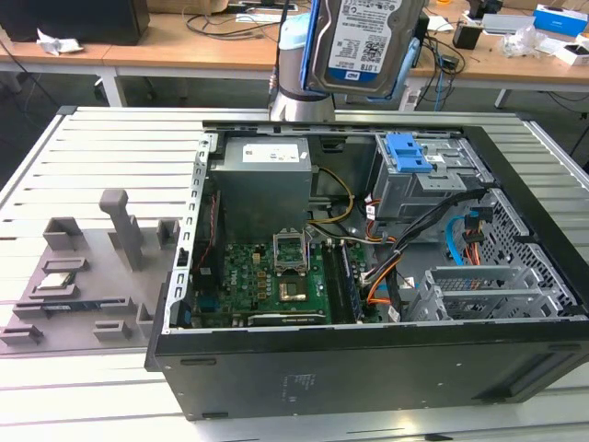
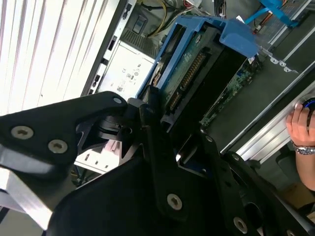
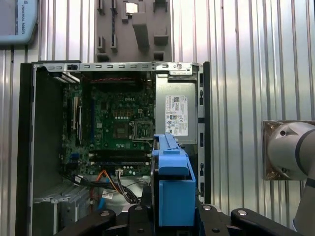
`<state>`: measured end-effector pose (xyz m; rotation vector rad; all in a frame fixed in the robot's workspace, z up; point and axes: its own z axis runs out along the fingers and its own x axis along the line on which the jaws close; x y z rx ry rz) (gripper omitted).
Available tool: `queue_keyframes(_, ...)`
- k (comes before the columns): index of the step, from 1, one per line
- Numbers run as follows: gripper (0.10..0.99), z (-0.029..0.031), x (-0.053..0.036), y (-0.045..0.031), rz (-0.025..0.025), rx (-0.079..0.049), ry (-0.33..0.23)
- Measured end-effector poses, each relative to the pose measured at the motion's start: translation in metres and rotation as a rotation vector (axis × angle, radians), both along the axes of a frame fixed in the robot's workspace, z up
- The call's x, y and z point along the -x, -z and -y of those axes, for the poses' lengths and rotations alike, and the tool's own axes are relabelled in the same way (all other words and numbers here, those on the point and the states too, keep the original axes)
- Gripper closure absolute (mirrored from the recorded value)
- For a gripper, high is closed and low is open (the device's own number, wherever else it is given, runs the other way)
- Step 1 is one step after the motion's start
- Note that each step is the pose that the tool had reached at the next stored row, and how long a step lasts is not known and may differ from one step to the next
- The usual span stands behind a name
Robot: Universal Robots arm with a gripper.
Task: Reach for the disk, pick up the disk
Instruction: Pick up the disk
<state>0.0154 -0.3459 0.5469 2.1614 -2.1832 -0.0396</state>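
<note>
The disk (image 1: 366, 41) hangs high above the open computer case (image 1: 368, 276), clamped by its blue frame between the black fingers (image 2: 152, 128) of the pincer (image 3: 172, 212). The exterior view shows its label; the second wrist view shows its connector side and a person's hand (image 2: 301, 125). The arm (image 1: 296, 64) stands upright behind the case.

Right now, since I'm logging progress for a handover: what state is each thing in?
disk, held up clear of the case
gripper, shut on the disk
computer case, lying on its side, side panel off, insides exposed
</note>
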Motion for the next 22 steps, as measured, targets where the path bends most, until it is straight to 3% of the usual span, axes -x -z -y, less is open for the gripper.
queue_keyframes(15, 0.725, 0.0, -0.042, 0.0, 0.0, 0.0, 0.0)
queue_keyframes(22, 0.725, 0.0, -0.0576, 0.0, 0.0, 0.0, 0.0)
